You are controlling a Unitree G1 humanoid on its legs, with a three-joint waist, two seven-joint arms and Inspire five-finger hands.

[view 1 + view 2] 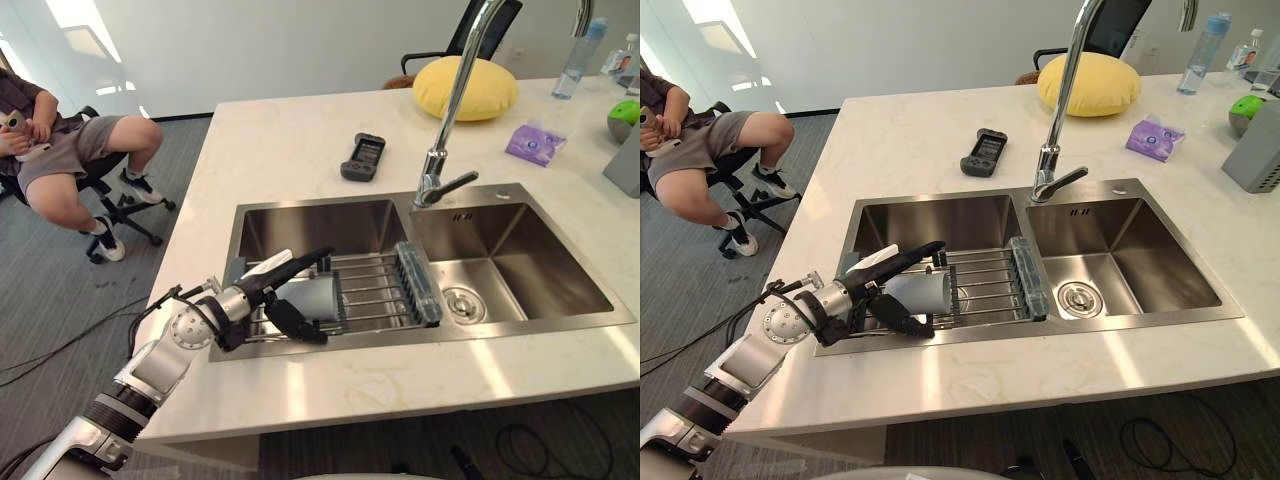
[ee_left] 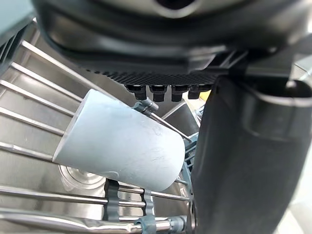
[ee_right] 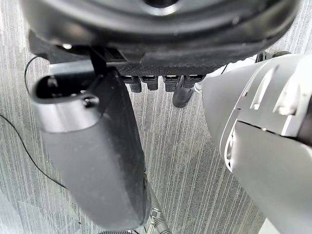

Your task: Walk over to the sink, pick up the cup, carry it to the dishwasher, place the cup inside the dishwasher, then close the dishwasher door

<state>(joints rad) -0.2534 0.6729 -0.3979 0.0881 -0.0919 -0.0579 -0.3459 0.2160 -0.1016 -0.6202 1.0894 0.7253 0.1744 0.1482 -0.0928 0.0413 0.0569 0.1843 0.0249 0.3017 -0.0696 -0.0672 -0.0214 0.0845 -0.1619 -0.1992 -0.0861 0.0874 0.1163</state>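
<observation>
The cup (image 1: 313,297) is partly covered by the left hand (image 1: 250,295); the tap (image 1: 455,95) and the seated person (image 1: 70,150) are cut off at the edges.

Grey cup (image 1: 925,293) lying sideways on sink rack (image 1: 990,278), left hand (image 1: 862,290) spread around it

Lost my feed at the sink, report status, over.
Left hand open, fingers over cup, thumb before it, not closed. Cup on its side on sink rack. Right hand open, low over floor. Nothing blocking lift.
</observation>
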